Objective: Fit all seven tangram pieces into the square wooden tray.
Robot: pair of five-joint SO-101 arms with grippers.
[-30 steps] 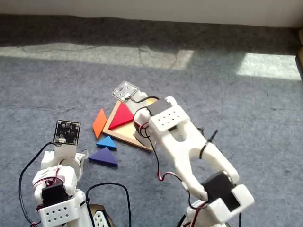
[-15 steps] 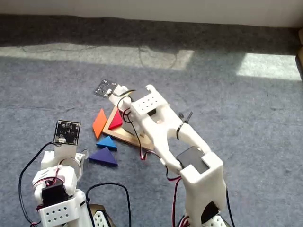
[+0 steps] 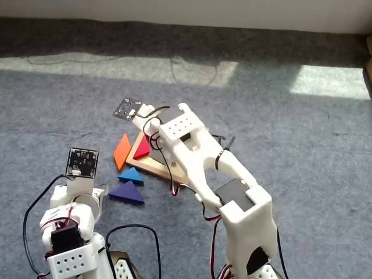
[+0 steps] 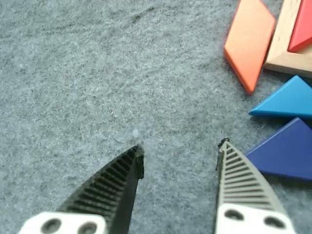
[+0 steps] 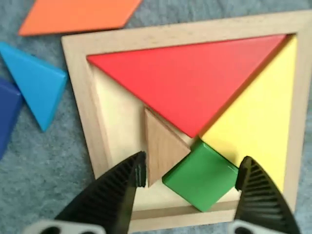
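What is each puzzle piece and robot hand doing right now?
Tray, partly filled.
Red triangle, in the tray.
Yellow triangle, in the tray.
Green square, in the tray.
Wooden triangle, in the tray.
Orange piece, outside the tray.
Light blue triangle, outside.
Dark blue triangle, outside.
Left hand, open, empty.
Right hand, open over tray.

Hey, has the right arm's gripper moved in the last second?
Yes. The right gripper has shifted leftward in the high view across the square wooden tray, toward the orange parallelogram piece lying beside it.
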